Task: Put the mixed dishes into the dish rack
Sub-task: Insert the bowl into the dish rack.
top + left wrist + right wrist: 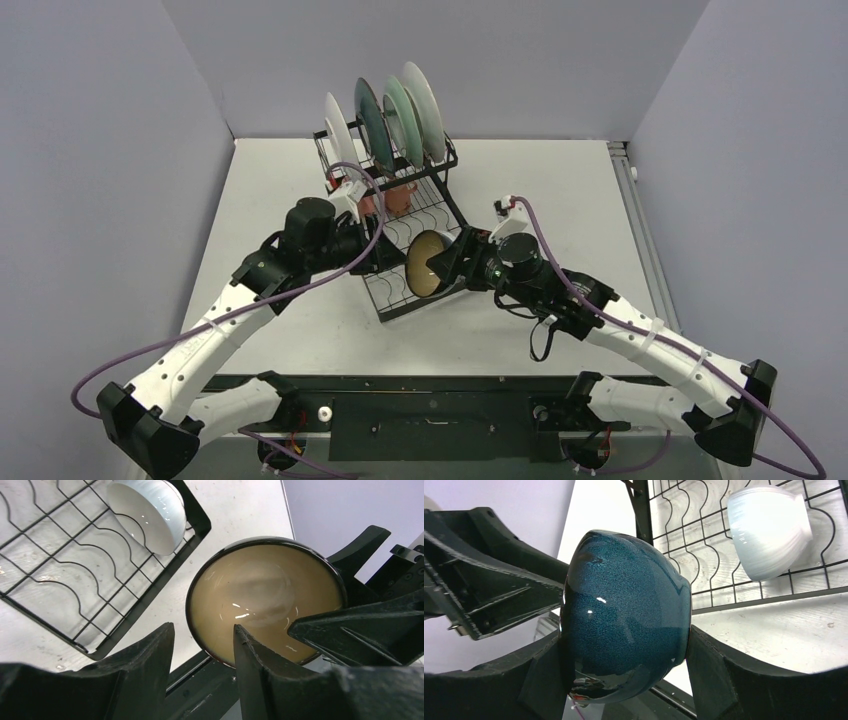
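The dark bowl (428, 265), brown-gold inside and speckled dark blue outside (624, 615), is held on its side over the front of the black wire dish rack (420, 165). My right gripper (629, 680) is shut on it, one finger on each side. My left gripper (202, 650) is open and faces the bowl's inside (265, 600), with the lower rim near the gap between its fingers. A white bowl (147, 512) lies on the rack's lower tray (50, 580). Several plates (400, 110) stand upright in the upper slots. A pink mug (395, 200) sits under them.
The rack stands at the table's middle back, with its lower tray reaching toward the arms. Both wrists are close together over the tray's front corner. Grey walls close in the table on three sides. A black rail (420, 385) runs along the near edge.
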You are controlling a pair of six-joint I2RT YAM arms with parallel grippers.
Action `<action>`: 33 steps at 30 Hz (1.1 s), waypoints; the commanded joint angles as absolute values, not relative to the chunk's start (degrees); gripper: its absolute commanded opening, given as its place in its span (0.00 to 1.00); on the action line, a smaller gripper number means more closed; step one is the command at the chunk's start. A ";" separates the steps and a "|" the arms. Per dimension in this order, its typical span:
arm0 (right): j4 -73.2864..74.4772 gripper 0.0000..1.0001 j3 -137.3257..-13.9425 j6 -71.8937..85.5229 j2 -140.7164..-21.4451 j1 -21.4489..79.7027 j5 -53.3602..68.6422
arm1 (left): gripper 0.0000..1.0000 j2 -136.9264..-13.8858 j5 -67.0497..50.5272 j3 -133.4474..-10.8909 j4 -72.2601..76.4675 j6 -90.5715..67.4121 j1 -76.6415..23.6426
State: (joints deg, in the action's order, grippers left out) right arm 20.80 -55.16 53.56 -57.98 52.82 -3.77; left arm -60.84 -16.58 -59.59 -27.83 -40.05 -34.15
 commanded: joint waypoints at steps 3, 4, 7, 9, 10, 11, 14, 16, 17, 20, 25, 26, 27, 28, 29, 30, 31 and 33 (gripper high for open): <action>17.49 0.00 -62.21 49.05 -59.98 52.21 -4.34 | 0.48 -57.09 -9.58 -64.51 -35.00 -34.32 -33.93; 17.84 0.00 -63.01 48.57 -60.40 52.21 -4.23 | 0.49 -56.89 -9.01 -64.91 -35.61 -33.86 -33.93; 20.30 0.00 -65.44 45.45 -62.85 52.14 -4.48 | 0.52 -55.65 -6.82 -65.38 -38.14 -31.76 -33.84; 22.16 0.00 -67.12 43.51 -64.53 52.22 -5.15 | 0.55 -54.74 -5.66 -65.45 -39.31 -30.72 -33.84; 22.77 0.00 -67.71 42.80 -65.09 52.32 -5.34 | 0.56 -54.44 -5.00 -65.47 -40.08 -30.43 -33.84; 24.00 0.00 -68.94 41.42 -66.26 52.31 -5.69 | 0.57 -53.80 -4.70 -65.52 -40.43 -29.76 -33.82; 26.67 0.00 -71.56 38.44 -68.78 52.76 -6.85 | 0.59 -52.50 -3.11 -65.45 -42.14 -28.42 -33.76; 28.75 0.00 -73.50 36.12 -70.71 53.37 -8.78 | 0.61 -51.35 -2.53 -65.30 -42.91 -27.30 -33.75; 29.55 0.00 -74.47 34.80 -71.89 53.54 -9.91 | 0.62 -50.52 -2.36 -65.26 -43.07 -27.01 -33.75; 30.92 0.00 -76.02 32.23 -74.24 54.63 -12.38 | 0.65 -48.75 -1.97 -64.38 -43.59 -26.10 -33.70; 32.27 0.00 -78.98 29.98 -77.51 55.95 -13.64 | 0.69 -45.43 -1.54 -62.46 -43.96 -25.23 -33.66; 32.74 0.00 -79.89 29.22 -78.44 56.28 -14.05 | 0.70 -44.69 -1.47 -62.17 -44.08 -25.12 -33.66; 32.98 0.00 -80.37 28.85 -78.90 56.76 -14.32 | 0.70 -44.27 -1.33 -61.62 -44.15 -25.04 -33.66; 33.51 0.00 -81.29 28.09 -79.82 57.19 -14.81 | 0.71 -43.39 -1.28 -61.40 -44.19 -24.87 -33.66; 33.72 0.00 -81.78 27.75 -80.34 57.45 -15.05 | 0.72 -42.96 -1.05 -60.77 -44.10 -24.78 -33.66; 34.09 0.00 -82.71 27.15 -81.21 57.60 -15.45 | 0.73 -42.05 -1.01 -60.35 -43.93 -24.72 -33.62; 34.36 0.00 -83.15 26.89 -81.70 57.77 -15.64 | 0.76 -41.59 -1.17 -59.69 -43.55 -24.71 -33.64; 34.88 0.00 -84.35 26.22 -83.13 58.09 -15.79 | 0.80 -40.37 -1.66 -58.61 -42.94 -24.70 -33.66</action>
State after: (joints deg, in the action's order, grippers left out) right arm 38.11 -78.76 29.12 -82.37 57.19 -12.25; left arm -42.41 -1.91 -60.34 -44.14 -26.02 -34.02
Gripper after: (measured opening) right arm 0.681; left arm 0.761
